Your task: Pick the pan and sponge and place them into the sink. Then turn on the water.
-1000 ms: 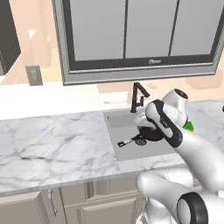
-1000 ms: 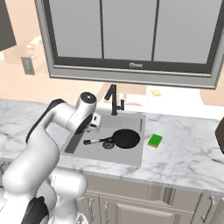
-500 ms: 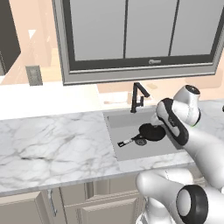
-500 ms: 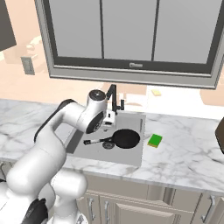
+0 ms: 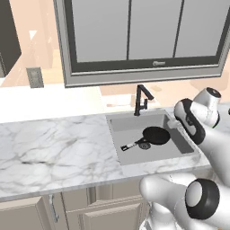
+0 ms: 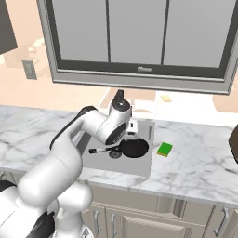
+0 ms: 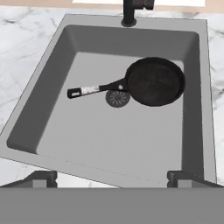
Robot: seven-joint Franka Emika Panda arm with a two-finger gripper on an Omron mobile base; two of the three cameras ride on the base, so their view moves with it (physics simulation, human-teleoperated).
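Bright, even light across all three rendered views, flat and soft, with no single source standing out. The white marble worktop (image 5: 54, 148) reads pale and clean, no glare on it. Shadows are faint: the sink (image 7: 87, 144) darkens a little along its inner walls, and the pan (image 7: 155, 82) throws only a thin soft shade onto the basin floor beside the drain (image 7: 117, 98). The window panes (image 6: 135, 32) show as a flat grey, unlit. Edges look a touch soft and pixelated in the base views; the hand view is sharper. Straight lines hold straight to the borders, no bending.
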